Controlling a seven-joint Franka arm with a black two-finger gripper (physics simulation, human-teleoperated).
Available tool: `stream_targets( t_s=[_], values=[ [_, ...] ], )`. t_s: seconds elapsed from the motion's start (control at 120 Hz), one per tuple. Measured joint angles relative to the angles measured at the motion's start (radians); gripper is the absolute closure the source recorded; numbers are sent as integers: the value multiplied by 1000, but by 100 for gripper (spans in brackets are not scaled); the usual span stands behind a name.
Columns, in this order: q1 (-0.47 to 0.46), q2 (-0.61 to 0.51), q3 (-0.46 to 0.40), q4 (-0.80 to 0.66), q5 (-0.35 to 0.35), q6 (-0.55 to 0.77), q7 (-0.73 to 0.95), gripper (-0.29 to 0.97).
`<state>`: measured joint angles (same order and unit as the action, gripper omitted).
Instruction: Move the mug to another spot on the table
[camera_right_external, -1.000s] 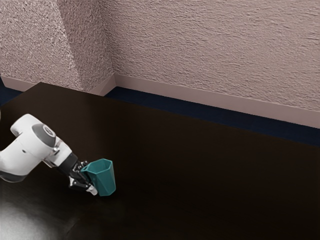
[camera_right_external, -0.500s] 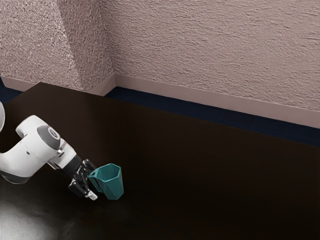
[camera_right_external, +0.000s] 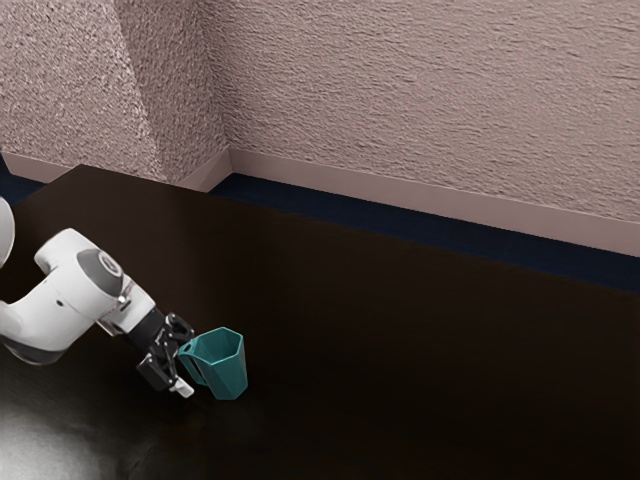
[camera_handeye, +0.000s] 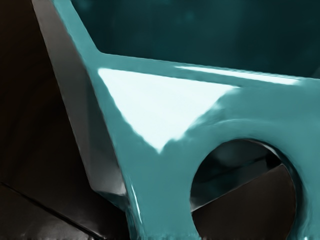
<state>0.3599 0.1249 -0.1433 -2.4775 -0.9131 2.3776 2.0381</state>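
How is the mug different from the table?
The mug is teal; the table is nearly black. The mug is small; the table is far bigger and carries it. The mug has slanted, angular sides and a handle; the table is flat. Both are shiny.

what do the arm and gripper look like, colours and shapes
The arm has smooth, rounded, glossy white shells, with a grey circular joint cap ringed in darker grey. Its last section is black and ends in a black two-finger gripper with a pale tip on one finger.
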Motion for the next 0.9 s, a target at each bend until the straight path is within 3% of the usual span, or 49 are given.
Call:
stream_targets(
  t_s=[0.483, 0.625, 0.767, 0.9],
  values=[
    [17, -83, 111, 2, 21, 2, -19, 0],
    [20, -91, 115, 56, 234, -3, -123, 0],
    [17, -92, 113, 176, 522, -73, -311, 0],
    [22, -93, 92, 315, 690, -203, -528, 0]
  ],
)
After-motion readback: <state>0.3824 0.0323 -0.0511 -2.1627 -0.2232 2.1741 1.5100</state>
